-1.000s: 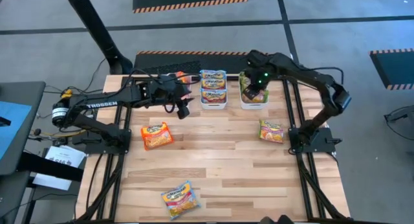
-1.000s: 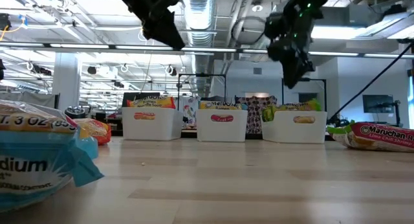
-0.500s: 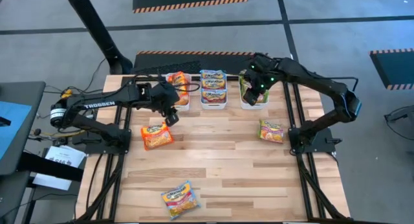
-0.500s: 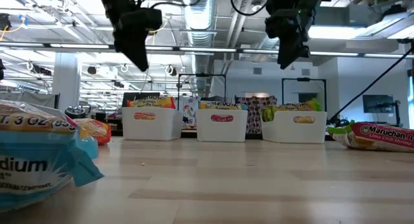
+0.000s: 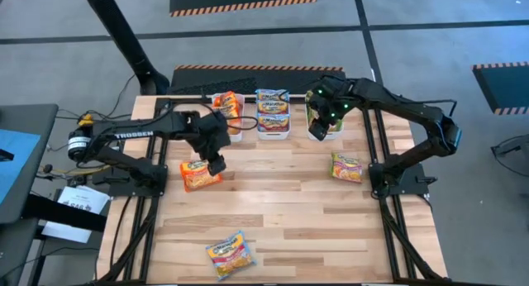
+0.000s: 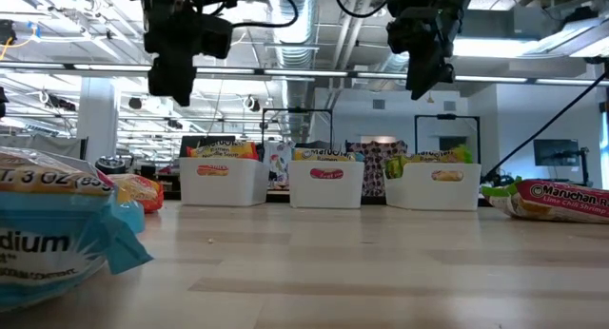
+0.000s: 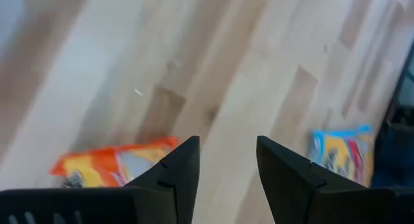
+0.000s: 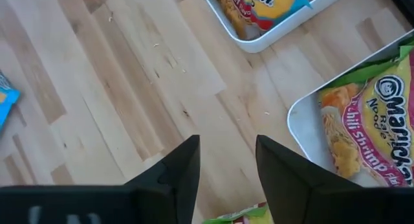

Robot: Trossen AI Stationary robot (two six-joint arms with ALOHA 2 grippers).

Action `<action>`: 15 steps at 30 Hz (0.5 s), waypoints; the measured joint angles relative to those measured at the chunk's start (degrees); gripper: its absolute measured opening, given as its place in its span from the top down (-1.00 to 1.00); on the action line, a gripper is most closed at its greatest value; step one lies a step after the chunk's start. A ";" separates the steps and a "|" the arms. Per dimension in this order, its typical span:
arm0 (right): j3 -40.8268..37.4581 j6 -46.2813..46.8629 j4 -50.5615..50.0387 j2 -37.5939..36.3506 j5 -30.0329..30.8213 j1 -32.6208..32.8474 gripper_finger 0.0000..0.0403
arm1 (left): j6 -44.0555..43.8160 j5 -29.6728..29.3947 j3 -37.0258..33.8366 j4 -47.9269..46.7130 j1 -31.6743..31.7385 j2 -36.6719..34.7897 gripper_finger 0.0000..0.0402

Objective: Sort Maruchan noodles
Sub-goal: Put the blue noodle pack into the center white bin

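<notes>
Three Maruchan packets lie flat on the table: an orange one (image 5: 201, 174), a blue one (image 5: 229, 255) near the front edge, and a green-pink one (image 5: 347, 167) on the right. More packets fill three white bins at the far edge. My left gripper (image 5: 217, 164) hangs open in the air just beside the orange packet (image 7: 110, 167), touching nothing. My right gripper (image 5: 317, 132) is open and empty above the table, at the near side of the right bin (image 5: 324, 119).
The left bin (image 5: 226, 112) holds orange packets, the middle bin (image 5: 273, 114) blue ones, the right bin (image 8: 362, 130) green-pink ones. Bare wood lies between the loose packets in the table's middle. In the low view the bins (image 6: 328, 183) stand in a row far back.
My left gripper has swung from beside the left bin toward the table's near edge and a little left, ending over the orange packet. My right gripper has moved from above the right bin slightly toward the near edge. No packet has moved.
</notes>
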 joint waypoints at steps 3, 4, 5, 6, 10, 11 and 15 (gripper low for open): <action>0.00 1.42 0.01 0.00 -0.02 0.48 0.11 | 0.63 2.02 -0.04 -0.44 -0.84 0.00 0.32; 0.00 2.41 0.00 0.00 0.00 0.80 0.11 | 0.60 2.72 -0.04 -0.44 -1.16 0.00 0.32; 0.00 3.31 -0.01 0.00 0.00 1.06 0.10 | 0.58 3.56 -0.04 -0.49 -1.40 0.00 0.32; 0.00 3.97 0.01 0.00 -0.02 1.49 0.10 | 0.57 4.33 -0.04 -0.28 -1.73 0.00 0.32; 0.00 6.71 0.01 0.00 -0.07 3.52 0.09 | 0.33 5.51 -0.04 0.35 -3.48 0.00 0.32; 0.00 7.59 -0.01 0.00 -0.07 4.12 0.09 | -0.01 5.36 -0.04 0.50 -4.07 0.00 0.32; 0.00 10.72 -0.01 0.00 -0.07 6.64 0.09 | -0.75 5.18 -0.04 1.61 -7.11 0.00 0.32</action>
